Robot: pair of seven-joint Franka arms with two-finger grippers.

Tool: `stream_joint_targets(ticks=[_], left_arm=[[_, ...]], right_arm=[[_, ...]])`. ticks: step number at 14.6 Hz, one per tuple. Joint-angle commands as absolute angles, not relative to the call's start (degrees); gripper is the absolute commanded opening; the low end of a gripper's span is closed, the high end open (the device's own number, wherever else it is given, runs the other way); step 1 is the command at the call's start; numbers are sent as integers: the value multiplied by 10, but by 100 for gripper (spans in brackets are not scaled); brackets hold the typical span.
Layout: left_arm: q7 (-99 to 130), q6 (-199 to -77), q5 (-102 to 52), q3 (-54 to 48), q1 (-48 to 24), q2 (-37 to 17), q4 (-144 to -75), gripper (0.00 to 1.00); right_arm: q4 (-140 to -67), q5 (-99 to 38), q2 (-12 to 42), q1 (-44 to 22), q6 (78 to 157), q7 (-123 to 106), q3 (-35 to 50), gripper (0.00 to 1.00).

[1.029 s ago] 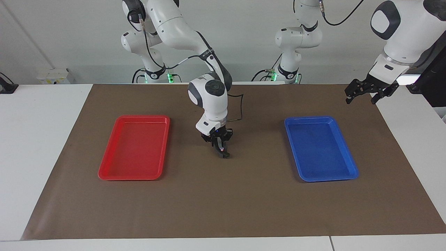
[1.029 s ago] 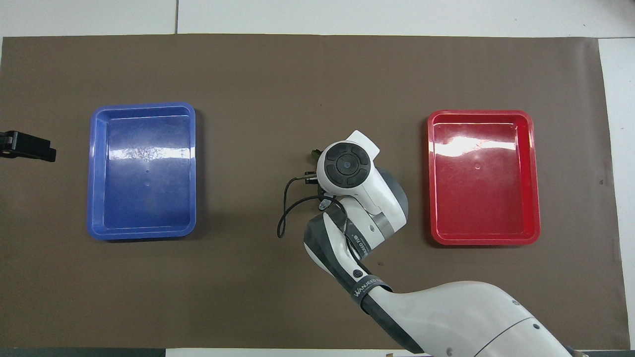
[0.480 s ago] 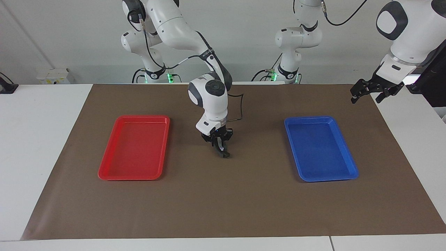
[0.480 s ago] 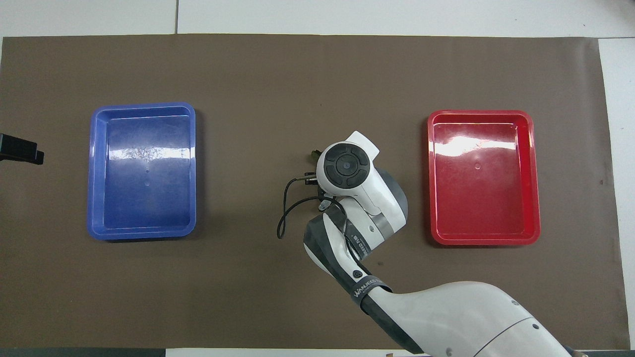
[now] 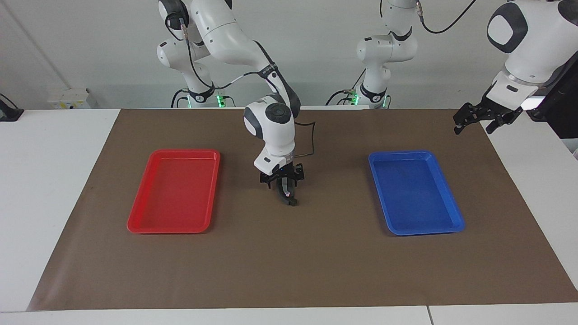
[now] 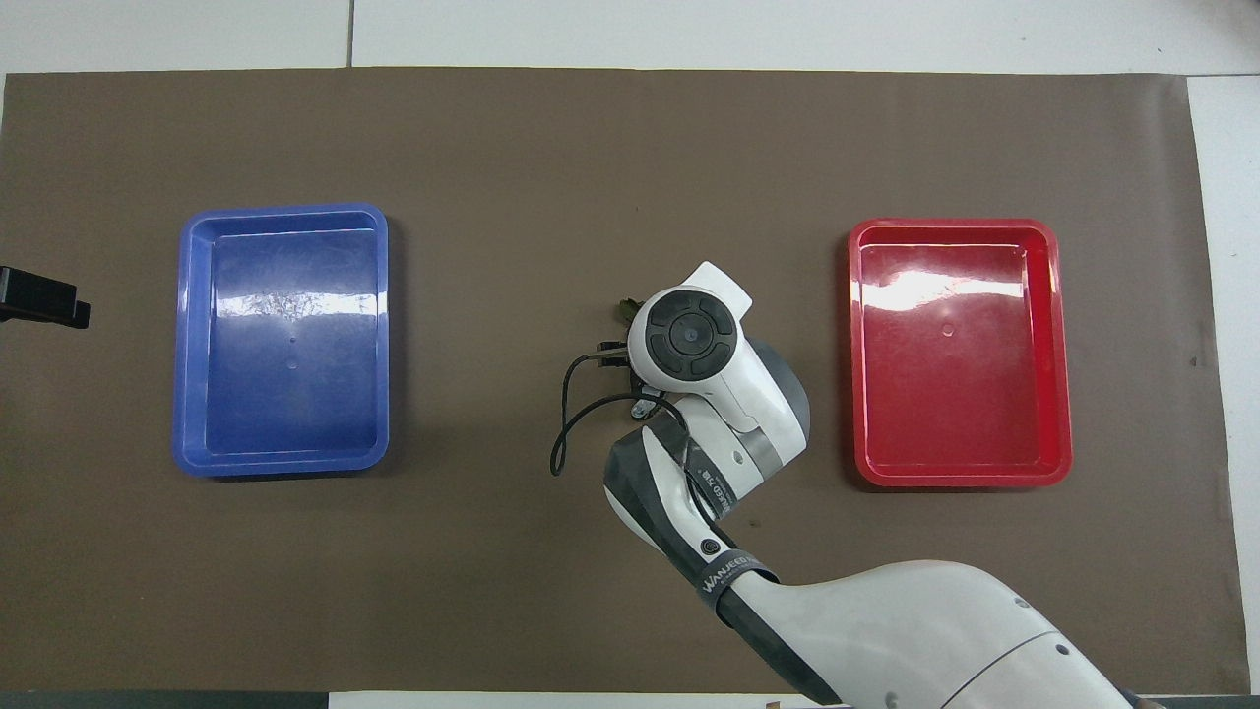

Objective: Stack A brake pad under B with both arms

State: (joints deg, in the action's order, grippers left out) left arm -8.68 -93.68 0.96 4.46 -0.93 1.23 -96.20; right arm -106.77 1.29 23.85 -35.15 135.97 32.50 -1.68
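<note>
My right gripper [image 5: 284,186] is low over the middle of the brown mat, between the two trays. Right under it is a dark, curved, narrow piece [image 5: 290,198] with a small light spot, which looks like B. Its lower end rests on the mat. In the overhead view the right arm's wrist [image 6: 689,335] covers the gripper, and a dark tip of the piece [image 6: 623,311] shows. I cannot make out the short grey A pad as a separate thing. My left gripper [image 5: 474,128] is open and empty, raised over the mat's corner at the left arm's end.
A red tray [image 5: 135,223] lies toward the right arm's end and a blue tray [image 5: 451,225] toward the left arm's end. Both are empty. A black cable [image 6: 566,423] loops from the right wrist.
The left gripper has drawn back slightly, away from the blue tray toward the table's end. The right hand has turned slightly and stayed over the dark piece.
</note>
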Motion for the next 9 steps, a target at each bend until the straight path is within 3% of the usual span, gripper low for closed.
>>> stream_joint_targets(ticks=[1,9], left_arm=[[-91,-933,19,41,-7,17,-967,100],[-87,-932,19,41,-7,16,-965,100]], right_arm=[[-1084,15,184,-329,1338,324,-24,100],[-1078,37,40,-134,1202,224,-24,100]])
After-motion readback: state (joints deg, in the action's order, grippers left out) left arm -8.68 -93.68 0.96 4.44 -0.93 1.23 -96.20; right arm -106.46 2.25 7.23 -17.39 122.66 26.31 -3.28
